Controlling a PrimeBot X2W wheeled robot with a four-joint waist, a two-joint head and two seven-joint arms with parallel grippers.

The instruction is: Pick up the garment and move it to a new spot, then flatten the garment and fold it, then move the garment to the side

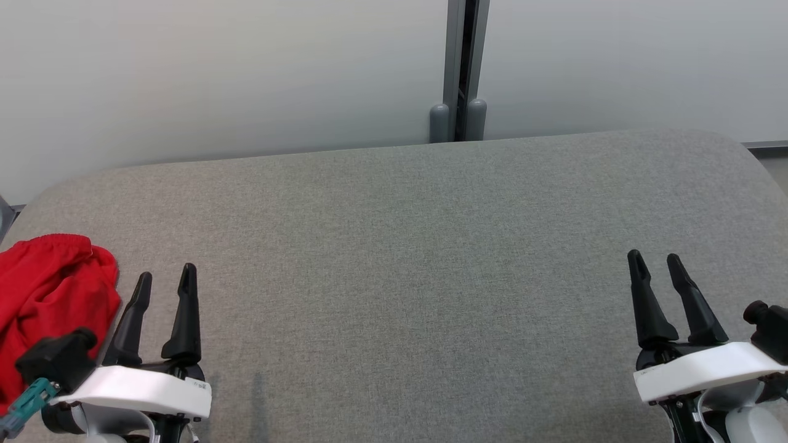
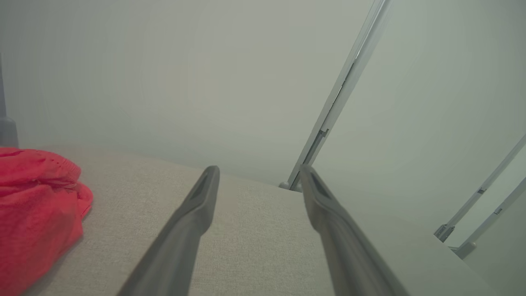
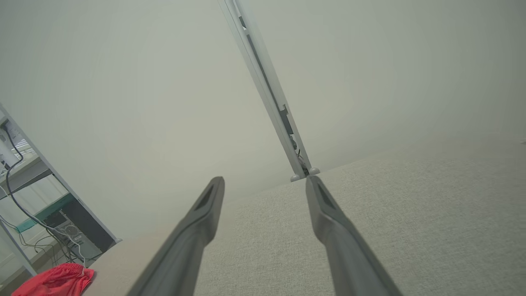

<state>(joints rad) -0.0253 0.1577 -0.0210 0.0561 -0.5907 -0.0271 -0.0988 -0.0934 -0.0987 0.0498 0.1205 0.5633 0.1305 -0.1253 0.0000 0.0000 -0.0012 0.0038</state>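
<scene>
The red garment [image 1: 49, 301] lies bunched at the head view's lower left, seemingly unfolded, though the frame crops it. The left gripper [image 1: 166, 272] and right gripper [image 1: 653, 255] hover spread and empty. Picking up, flattening and folding all remain.

Before me spreads a grey fabric-covered table [image 1: 394, 258] with rounded far corners. Behind its far edge stand pale partition panels [image 1: 215, 74], joined by a grey metal post [image 1: 466, 61]. Beyond the left end, a shelf [image 3: 28, 168] trails cables [image 3: 20, 205].

Red garment [image 1: 49, 289]: soft crumpled cloth. Table [image 1: 406, 246]: grey woven fabric, matt. Wall post [image 1: 465, 61]: smooth metal.
</scene>
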